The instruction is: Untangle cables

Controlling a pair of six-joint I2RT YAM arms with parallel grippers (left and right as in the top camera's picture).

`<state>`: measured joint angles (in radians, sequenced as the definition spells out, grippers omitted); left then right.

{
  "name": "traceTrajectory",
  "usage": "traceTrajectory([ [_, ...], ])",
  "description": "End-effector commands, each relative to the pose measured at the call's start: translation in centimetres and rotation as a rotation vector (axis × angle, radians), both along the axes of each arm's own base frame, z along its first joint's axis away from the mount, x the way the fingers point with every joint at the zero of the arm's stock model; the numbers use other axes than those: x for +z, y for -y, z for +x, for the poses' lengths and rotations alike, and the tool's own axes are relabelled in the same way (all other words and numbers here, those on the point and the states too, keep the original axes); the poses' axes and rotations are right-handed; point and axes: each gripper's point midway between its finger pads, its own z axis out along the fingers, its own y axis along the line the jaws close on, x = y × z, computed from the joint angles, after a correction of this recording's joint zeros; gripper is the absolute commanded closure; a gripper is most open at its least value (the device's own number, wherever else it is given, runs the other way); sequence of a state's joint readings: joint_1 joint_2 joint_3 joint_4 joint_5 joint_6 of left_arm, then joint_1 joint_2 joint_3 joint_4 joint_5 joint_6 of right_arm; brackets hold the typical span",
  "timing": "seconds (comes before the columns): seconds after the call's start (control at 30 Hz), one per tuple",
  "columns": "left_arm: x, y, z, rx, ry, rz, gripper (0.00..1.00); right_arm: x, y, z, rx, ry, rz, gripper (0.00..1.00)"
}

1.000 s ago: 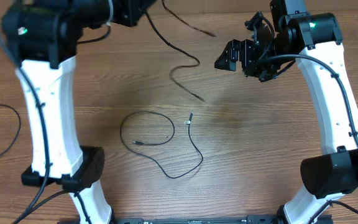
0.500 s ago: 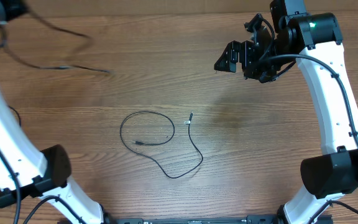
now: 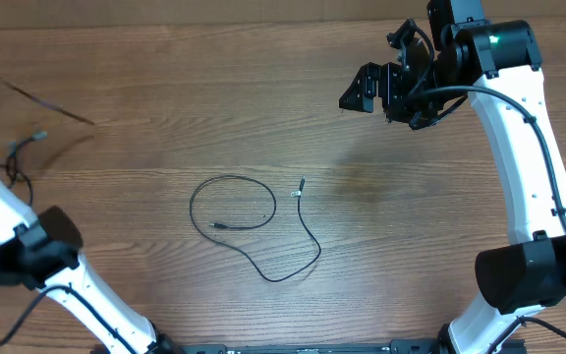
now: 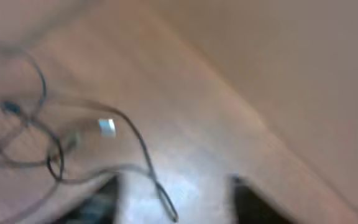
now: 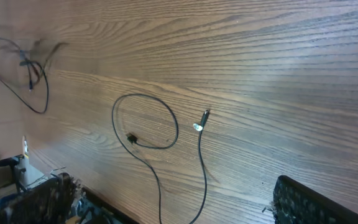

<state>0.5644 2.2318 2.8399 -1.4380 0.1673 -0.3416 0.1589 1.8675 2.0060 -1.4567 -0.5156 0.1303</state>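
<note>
One thin black looped cable (image 3: 234, 178) lay alone at the middle of the wooden table (image 3: 165, 88), both small plugs free. A second cable (image 3: 29, 139) lay well apart near the table's left edge, blurred, its silver plug (image 4: 106, 127) showing. The left gripper (image 4: 171, 186) hung over it, fingers apart and nothing clamped, as far as the blur allowed. The right gripper (image 3: 369, 90) hovered at the far right, jaws wide and empty. The step in hand looked like setting a separated cable aside. The next move would likely call for the left gripper to go to the looped cable at the middle.
</note>
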Motion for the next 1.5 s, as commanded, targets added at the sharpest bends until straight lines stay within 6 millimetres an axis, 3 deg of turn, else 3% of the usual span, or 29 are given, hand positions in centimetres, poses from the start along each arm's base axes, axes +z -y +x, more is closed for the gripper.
traceTrajectory([
  [0.0,-3.8,-0.2,0.0,0.003,-0.104,-0.050,0.26,0.3,0.0,-0.2,0.001,0.013,-0.007,0.00],
  [0.1,-3.3,0.2,-0.4,0.000,-0.103,-0.053,0.26,0.3,0.0,-0.2,0.001,0.013,-0.007,0.00],
  [0.17,-1.1,0.9,-1.0,-0.012,-0.057,-0.042,0.27,0.3,0.0,-0.1,0.001,0.015,-0.009,0.00],
  [0.2,0.9,1.6,-1.7,-0.016,-0.018,-0.026,0.27,0.2,0.2,-0.1,-0.003,0.016,-0.019,0.00],
  [0.23,3.4,2.9,-2.6,-0.031,0.025,-0.006,0.27,0.1,0.4,0.0,-0.007,0.018,-0.033,0.00],
  [0.33,6.5,5.5,-4.5,-0.061,0.068,0.019,0.27,0.0,0.6,0.1,-0.012,0.020,-0.048,0.00],
  [0.37,7.6,7.1,-6.0,-0.070,0.065,0.027,0.26,0.0,0.6,0.1,-0.012,0.022,-0.047,0.00],
  [0.47,8.6,10.4,-8.5,-0.107,0.042,0.010,0.26,-0.1,0.9,0.5,-0.018,0.038,-0.064,0.00],
  [0.6,10.9,16.4,-8.7,-0.274,0.112,0.006,0.28,-0.6,2.3,0.8,-0.050,0.043,-0.131,0.00],
  [0.73,11.1,21.0,-8.2,-0.390,0.113,0.020,0.28,-0.6,3.9,1.3,-0.091,0.040,-0.138,0.00],
  [0.8,10.5,23.1,-7.9,-0.457,0.084,0.047,0.26,-0.7,5.5,1.8,-0.130,0.043,-0.157,0.00],
  [0.83,9.6,25.2,-7.8,-0.525,0.051,0.046,0.25,-1.0,7.5,2.2,-0.175,0.047,-0.199,0.00],
  [0.9,7.9,27.8,-7.7,-0.614,-0.009,0.043,0.25,-1.2,9.2,2.4,-0.215,0.044,-0.234,0.00],
  [0.97,4.9,30.8,-7.7,-0.707,-0.110,0.024,0.26,-1.3,11.0,2.4,-0.256,0.033,-0.250,0.00],
  [1.03,1.9,32.6,-8.1,-0.745,-0.222,0.024,0.29,-1.3,12.3,2.5,-0.287,0.026,-0.251,0.00],
  [1.13,-2.7,33.2,-8.9,-0.670,-0.403,0.057,0.30,-1.3,12.8,2.5,-0.300,0.023,-0.252,0.00],
  [1.3,-4.6,32.8,-11.8,-0.514,-0.490,0.114,0.27,-1.3,12.9,2.6,-0.301,0.028,-0.252,0.00],
  [1.43,-6.8,34.5,-16.2,-0.517,-0.503,0.102,0.23,-1.2,12.9,3.0,-0.302,0.042,-0.250,0.00],
  [1.47,-8.8,35.4,-17.8,-0.543,-0.514,0.049,0.22,-1.2,12.9,3.0,-0.303,0.044,-0.250,0.00],
])
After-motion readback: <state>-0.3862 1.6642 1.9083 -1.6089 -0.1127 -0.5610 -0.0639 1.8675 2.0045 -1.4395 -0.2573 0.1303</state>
